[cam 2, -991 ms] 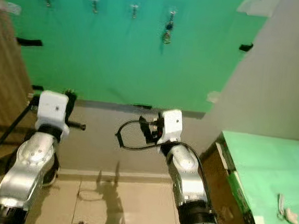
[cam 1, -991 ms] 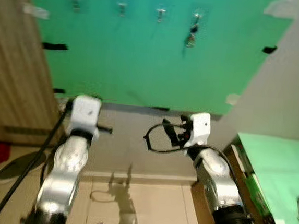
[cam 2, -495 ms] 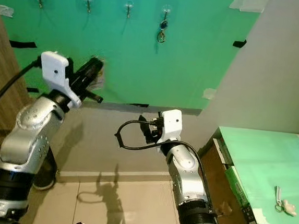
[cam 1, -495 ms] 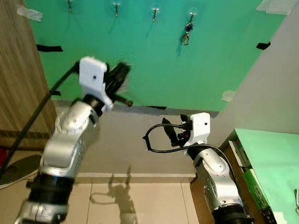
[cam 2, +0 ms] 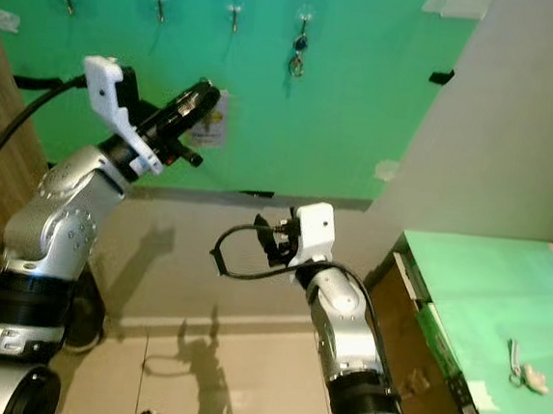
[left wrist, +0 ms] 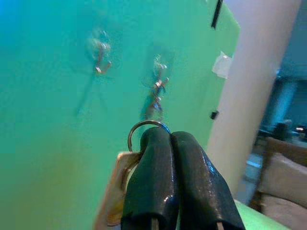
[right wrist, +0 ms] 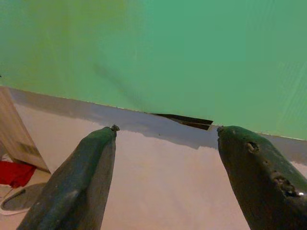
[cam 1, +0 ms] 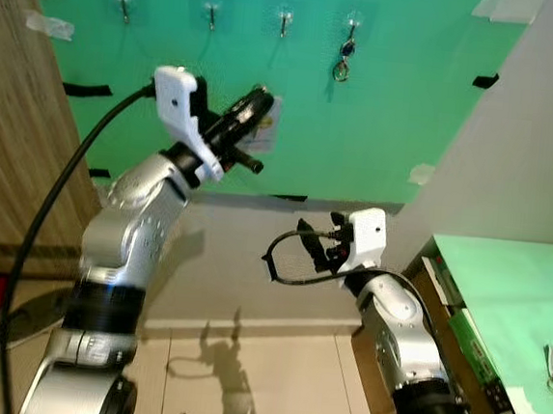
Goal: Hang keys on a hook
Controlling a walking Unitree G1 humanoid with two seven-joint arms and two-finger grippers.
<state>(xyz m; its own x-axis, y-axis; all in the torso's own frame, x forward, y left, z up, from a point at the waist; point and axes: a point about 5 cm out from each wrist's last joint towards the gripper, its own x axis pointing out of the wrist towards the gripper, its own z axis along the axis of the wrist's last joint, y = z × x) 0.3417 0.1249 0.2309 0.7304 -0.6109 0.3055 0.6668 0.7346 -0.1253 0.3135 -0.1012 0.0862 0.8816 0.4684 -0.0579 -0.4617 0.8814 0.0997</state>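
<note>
Four hooks (cam 1: 284, 21) up on my green wall, left gripper (left wrist: 169, 143) clamped tight on the keys (left wrist: 125, 182), right gripper (right wrist: 165, 139) wide open, empty.

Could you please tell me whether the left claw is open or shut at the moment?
Shut. The left claw has both black fingers pressed together on the key ring, with its pale tag hanging beside them.

Head stereo pair — wrist close-ups

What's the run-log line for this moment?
left gripper: shut on key ring, raised toward hooks | right gripper: open, idle | rightmost hook: keys hanging
</note>
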